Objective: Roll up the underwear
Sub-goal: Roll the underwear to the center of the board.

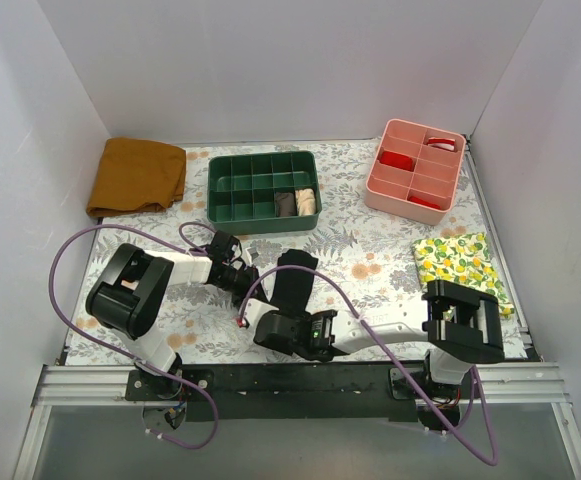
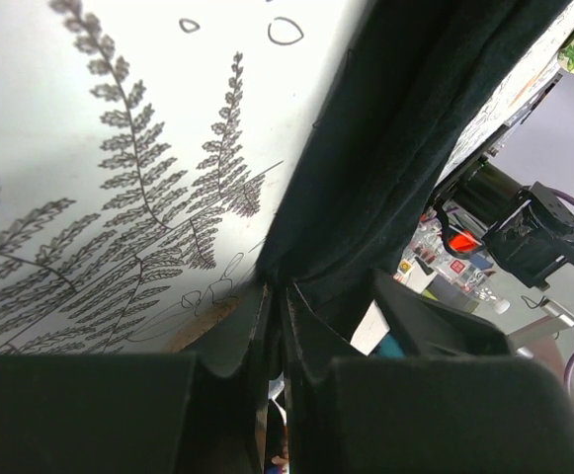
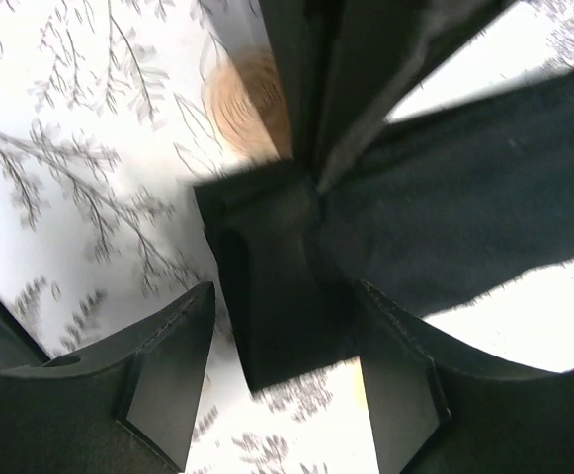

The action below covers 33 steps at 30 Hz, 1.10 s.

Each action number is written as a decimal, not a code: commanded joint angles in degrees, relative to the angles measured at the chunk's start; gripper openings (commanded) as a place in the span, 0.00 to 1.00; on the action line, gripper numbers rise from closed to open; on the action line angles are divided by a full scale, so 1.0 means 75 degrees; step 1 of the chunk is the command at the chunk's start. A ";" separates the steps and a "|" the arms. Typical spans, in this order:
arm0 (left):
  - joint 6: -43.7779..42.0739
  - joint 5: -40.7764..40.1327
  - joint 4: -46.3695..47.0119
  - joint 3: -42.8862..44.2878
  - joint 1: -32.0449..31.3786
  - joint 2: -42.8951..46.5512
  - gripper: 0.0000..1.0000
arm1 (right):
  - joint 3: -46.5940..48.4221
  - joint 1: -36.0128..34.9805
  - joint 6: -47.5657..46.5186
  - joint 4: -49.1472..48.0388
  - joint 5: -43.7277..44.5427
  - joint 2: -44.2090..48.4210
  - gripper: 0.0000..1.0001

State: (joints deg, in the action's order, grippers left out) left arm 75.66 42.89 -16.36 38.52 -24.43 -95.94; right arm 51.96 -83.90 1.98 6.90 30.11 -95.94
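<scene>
the right gripper (image 3: 282,296), jaws spread wide, straddles the near end of the soft black fabric underwear (image 3: 464,197), a narrow strip mid-way across the floral-print table (image 1: 370,290). the left gripper (image 2: 275,296) is clamped on its edge. rolling looks barely begun, with most of the strip lying flat.
</scene>
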 commanded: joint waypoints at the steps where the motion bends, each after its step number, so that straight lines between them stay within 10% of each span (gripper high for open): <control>1: -0.0361 -0.0692 -0.0151 0.0125 0.0069 -0.0016 0.05 | 0.0103 -0.0169 -0.0041 0.0744 0.0520 0.0744 0.66; 33: -0.0666 -0.0270 -0.0490 0.0535 0.0081 -0.0672 0.06 | -0.0413 -0.1095 -0.0720 -0.0110 0.1493 -0.0110 0.67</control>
State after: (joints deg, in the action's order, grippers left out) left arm 73.01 45.08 -18.70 41.60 -24.05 -99.26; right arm 49.76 -92.01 -0.91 9.89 37.82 -94.78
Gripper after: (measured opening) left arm 0.063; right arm 0.666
